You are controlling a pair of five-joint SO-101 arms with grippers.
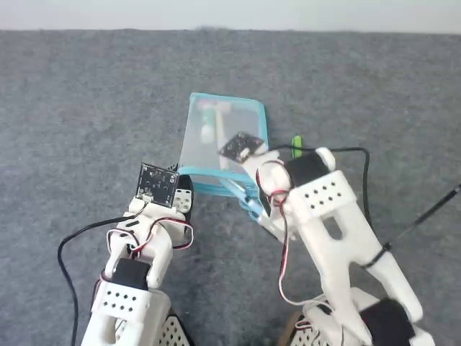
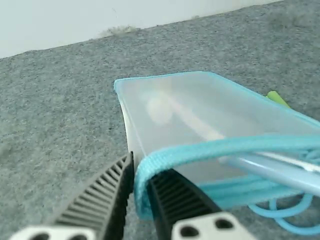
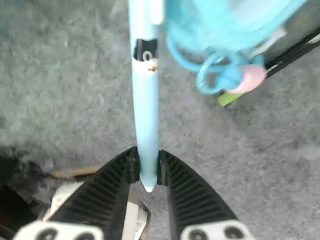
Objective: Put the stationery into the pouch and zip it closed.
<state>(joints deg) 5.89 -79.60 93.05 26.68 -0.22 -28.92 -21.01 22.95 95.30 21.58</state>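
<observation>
I'm partway through loading. The pouch (image 1: 216,137) is on the grey counter (image 1: 86,108) between my arms, mouth raised toward them. My left jaws are pinched on the blue zipper edge at a corner of the mouth. My right jaws are clamped on the end of a pale blue pen (image 3: 145,100); its far end looks just inside the mouth, though I can't be sure. A white stick (image 2: 190,120) is inside, and a green item (image 1: 296,146) lies just beside the pouch. Next, I'd push the pen straight in with the mouth held up.
</observation>
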